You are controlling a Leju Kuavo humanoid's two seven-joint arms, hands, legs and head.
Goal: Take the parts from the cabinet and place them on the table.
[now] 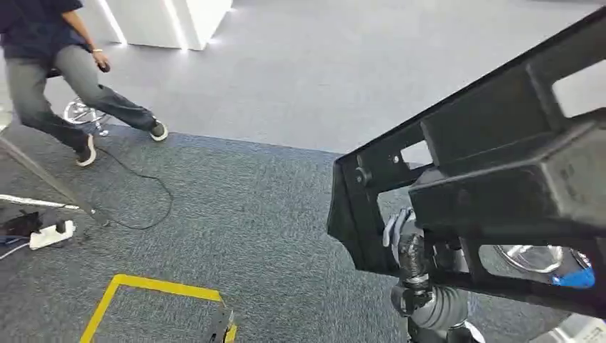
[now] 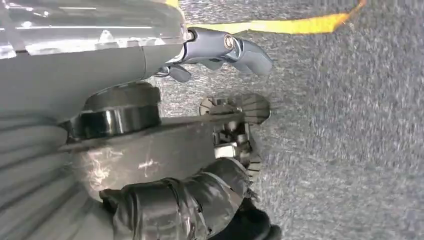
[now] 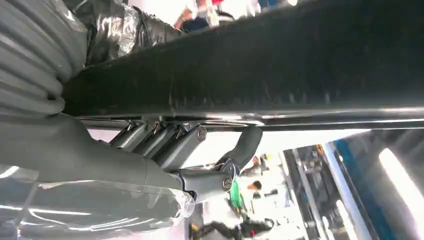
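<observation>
1. At the lower right of the head view, the right hand (image 1: 409, 251) grips the lower rail of a large black part (image 1: 500, 179). Its fingers wrap the bar from beneath.
2. The right wrist view confirms the hold: fingers (image 3: 165, 142) curl round the part's (image 3: 280, 65) edge, and the thumb hooks up against it from the other side. The grip looks firm.
3. The part is a moulded frame with open windows. It is held high and tilted, rising toward the upper right, well clear of the carpet (image 1: 250, 214).
4. The left hand (image 2: 220, 50) hangs low over the carpet. Its thumb lies straight and the fingers are open; I see nothing in them, though I cannot tell for sure.
5. Step in hand, as I judge it: the carry. The part is out of the cabinet and not yet set down. The cabinet is not visible; of the table, only what looks like its metal frame shows at the left edge.
6. The next move calls for bringing the table fully into sight, keeping the frame level enough not to swing, then lowering it flat before the fingers let go.
7. Further out: a yellow floor line (image 1: 143, 286), a power strip (image 1: 50, 234) with a cable, and a person (image 1: 53, 71) on a stool, well apart.
</observation>
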